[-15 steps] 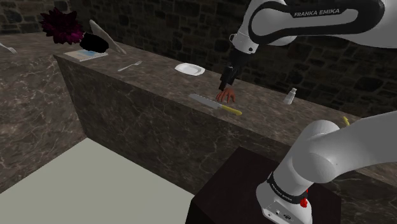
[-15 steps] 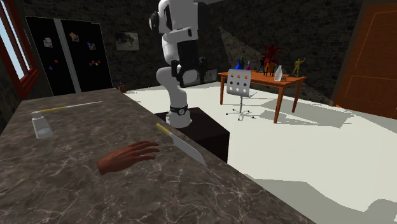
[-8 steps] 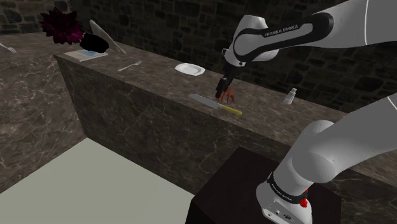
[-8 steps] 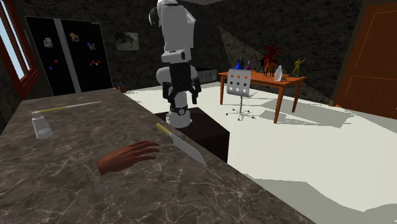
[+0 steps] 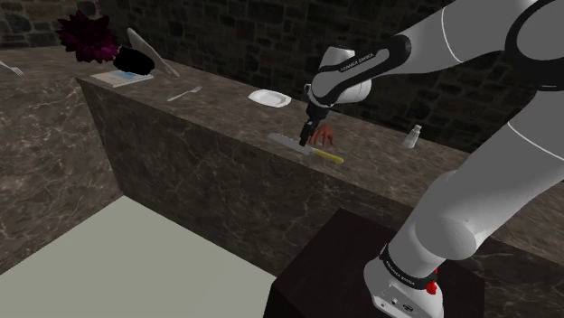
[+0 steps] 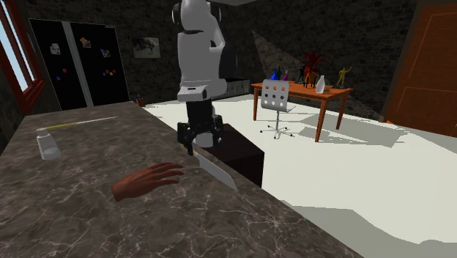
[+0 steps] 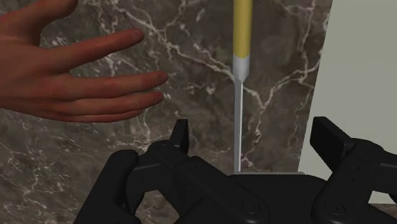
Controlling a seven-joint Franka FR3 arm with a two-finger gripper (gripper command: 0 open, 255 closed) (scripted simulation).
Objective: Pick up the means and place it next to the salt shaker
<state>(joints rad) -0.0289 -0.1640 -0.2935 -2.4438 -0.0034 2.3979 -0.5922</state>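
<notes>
Knife (image 7: 241,62) lies along counter (image 7: 191,70) edge beside hand (image 7: 253,133).

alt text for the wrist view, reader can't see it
The open black gripper hangs over a knife with a yellow handle, its blade running between the spread fingers, untouched, on a dark marble counter. A brown hand lies flat beside the knife, fingers pointing toward it; pale floor shows past the counter's edge.

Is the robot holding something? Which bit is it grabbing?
Nothing is held. The jaws stand open on either side of the knife, over its blade end, and do not touch it. The knife stands on its edge on the counter.
</notes>
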